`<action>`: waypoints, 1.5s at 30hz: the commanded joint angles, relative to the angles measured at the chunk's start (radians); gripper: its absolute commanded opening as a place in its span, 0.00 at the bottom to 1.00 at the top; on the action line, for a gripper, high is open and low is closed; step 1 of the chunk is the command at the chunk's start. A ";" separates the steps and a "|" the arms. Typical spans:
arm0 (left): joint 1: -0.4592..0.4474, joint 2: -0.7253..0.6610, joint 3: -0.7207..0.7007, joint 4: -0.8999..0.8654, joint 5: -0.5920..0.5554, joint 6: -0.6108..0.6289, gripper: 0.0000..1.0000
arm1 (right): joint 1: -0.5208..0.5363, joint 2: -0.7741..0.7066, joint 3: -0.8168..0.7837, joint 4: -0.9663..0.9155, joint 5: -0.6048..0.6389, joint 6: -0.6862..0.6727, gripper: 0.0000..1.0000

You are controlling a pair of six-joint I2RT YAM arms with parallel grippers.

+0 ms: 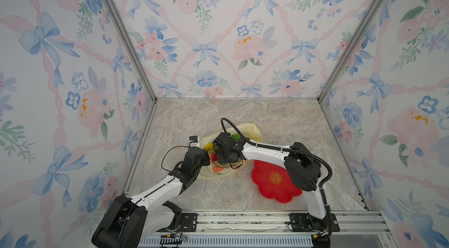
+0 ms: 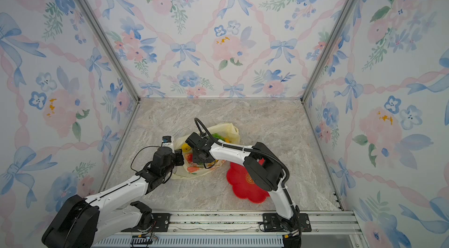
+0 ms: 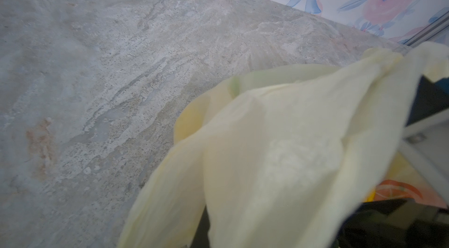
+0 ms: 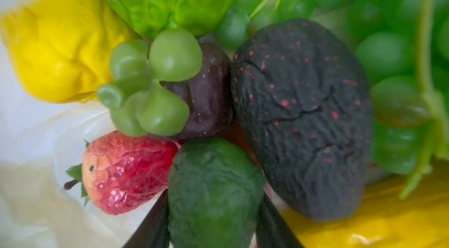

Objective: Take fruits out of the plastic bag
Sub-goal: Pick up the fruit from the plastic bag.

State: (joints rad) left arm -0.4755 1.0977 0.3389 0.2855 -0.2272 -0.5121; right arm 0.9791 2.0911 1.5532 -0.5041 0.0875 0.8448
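Reaches inward with the white-and-black left arm (image 1: 155, 191), black left gripper (image 1: 207, 157) pinched shut on thin pale yellow plastic bag (image 1: 254, 129). Bends the white-and-black right arm (image 1: 262, 153) across, black right gripper (image 4: 215, 192) fingers (image 4: 158, 225) flanking a wrinkled dark green fruit (image 4: 213, 161).

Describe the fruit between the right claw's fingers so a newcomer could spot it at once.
Inside the pale yellow bag beside the red plate, the right claw straddles one fruit. It is the dark green wrinkled fruit, smaller than the black red-speckled fruit beside it and duller than the red strawberry.
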 commanded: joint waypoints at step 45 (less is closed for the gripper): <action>0.000 0.090 0.000 0.064 0.013 -0.013 0.06 | -0.036 -0.078 -0.033 0.045 0.005 -0.111 0.34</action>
State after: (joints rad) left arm -0.4755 1.1942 0.3168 0.3878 -0.2333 -0.5129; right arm 0.9371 2.0552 1.4868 -0.4164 0.0574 0.7464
